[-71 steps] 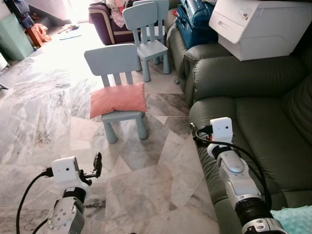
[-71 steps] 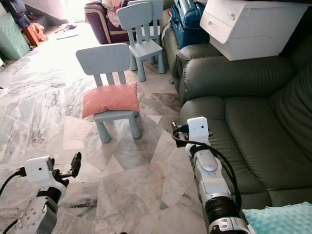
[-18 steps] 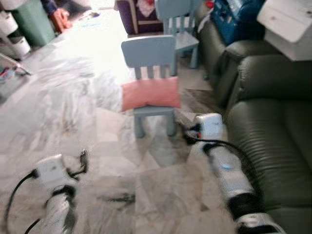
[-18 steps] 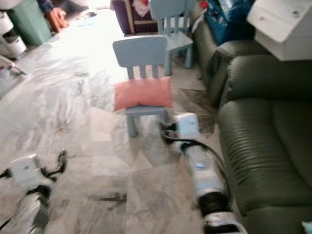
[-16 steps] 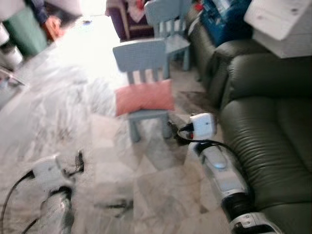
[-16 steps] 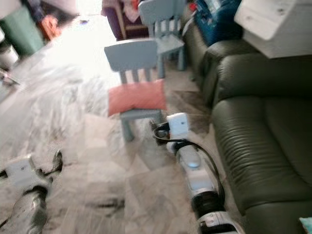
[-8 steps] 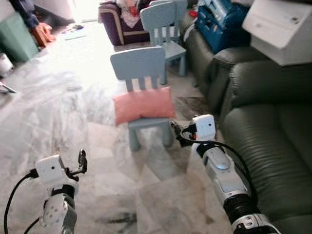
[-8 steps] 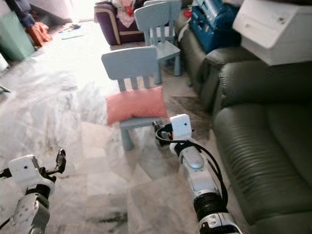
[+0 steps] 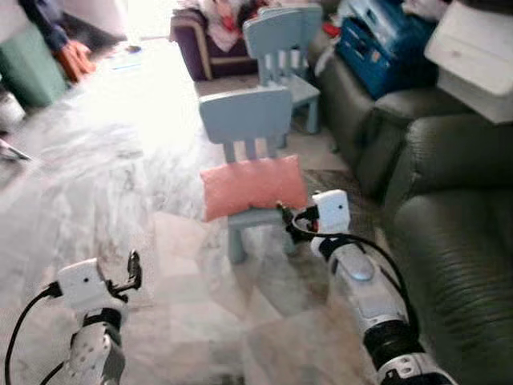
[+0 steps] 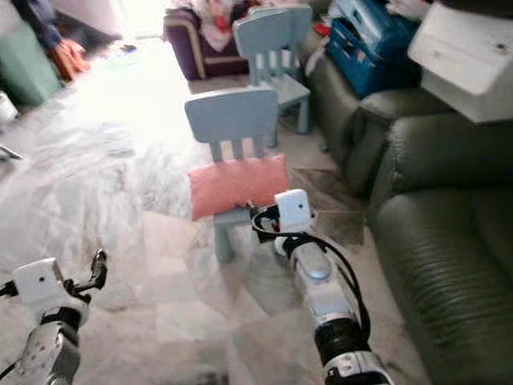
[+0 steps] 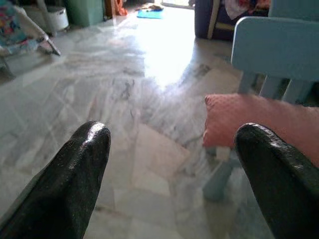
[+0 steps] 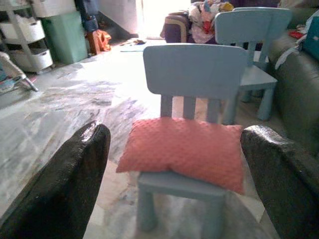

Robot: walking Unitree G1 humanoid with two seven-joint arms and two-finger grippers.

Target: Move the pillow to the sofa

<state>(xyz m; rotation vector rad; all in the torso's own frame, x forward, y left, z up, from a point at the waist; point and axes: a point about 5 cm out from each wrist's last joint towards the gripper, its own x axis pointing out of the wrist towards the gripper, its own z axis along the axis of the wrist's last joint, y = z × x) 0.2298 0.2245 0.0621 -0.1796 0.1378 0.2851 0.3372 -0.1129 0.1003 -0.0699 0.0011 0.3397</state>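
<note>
A salmon-pink pillow (image 9: 252, 183) lies across the seat of a small light-blue chair (image 9: 244, 116) on the marble floor. My right gripper (image 9: 283, 212) is held out low, just short of the pillow's front right corner. In the right wrist view its fingers (image 12: 75, 169) stand wide apart, and the pillow (image 12: 184, 152) lies a short way ahead between them, untouched. My left gripper (image 9: 132, 269) is lower down on the left, open, and well short of the chair. In the left wrist view the pillow (image 11: 259, 119) is off to one side. The dark green sofa (image 9: 453, 241) runs along my right.
A second blue chair (image 9: 276, 36) stands behind the first. A blue bag (image 9: 377, 44) and a white box (image 9: 477, 56) rest on the sofa's far end. A purple armchair (image 9: 200, 40) and a green bin (image 9: 28, 72) stand at the back. Open marble floor (image 9: 96, 176) spreads to the left.
The camera has moved closer, so the chair and pillow look nearer. My right gripper is now nearer the pillow's front right corner. The left gripper has moved along at the same height.
</note>
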